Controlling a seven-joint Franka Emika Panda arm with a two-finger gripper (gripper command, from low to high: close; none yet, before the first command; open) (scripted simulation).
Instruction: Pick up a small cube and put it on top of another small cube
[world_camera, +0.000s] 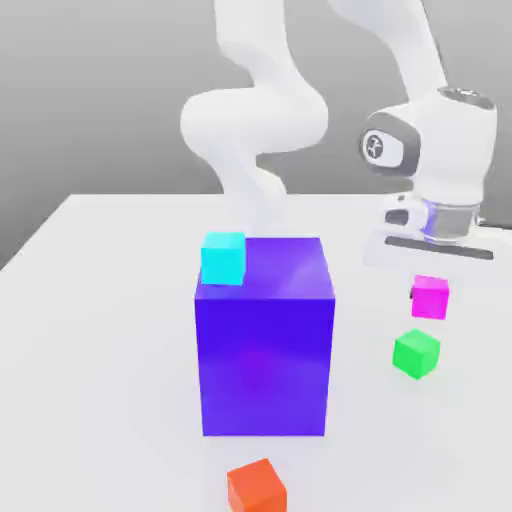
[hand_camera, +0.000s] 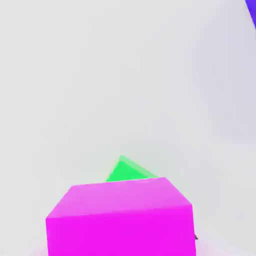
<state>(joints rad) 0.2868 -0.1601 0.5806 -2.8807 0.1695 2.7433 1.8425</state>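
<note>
- The white arm (world_camera: 262, 110) loops up from the back of the table (world_camera: 100, 330) and arches over to the exterior view's right, its wrist pointing straight down.
- The hand's flat underside sits level, and the gripper (world_camera: 430, 280) hangs directly over the magenta cube (world_camera: 430, 297).
- That magenta cube is off the table, lifted up under the hand; it looks pinched between the fingers, though the fingers themselves are hard to make out.
- In the hand view, the magenta cube (hand_camera: 120, 217) sits close up against the camera, with the green cube (hand_camera: 127, 171) peeking out just past its top edge.
- The green cube (world_camera: 416, 353) rests on the table, below the magenta one and apart from it.
- In the exterior view's middle stands the big blue-purple block (world_camera: 265, 340), a cyan cube (world_camera: 223, 258) at its top corner.
- An orange-red cube (world_camera: 257, 487) sits at the near edge.
</note>
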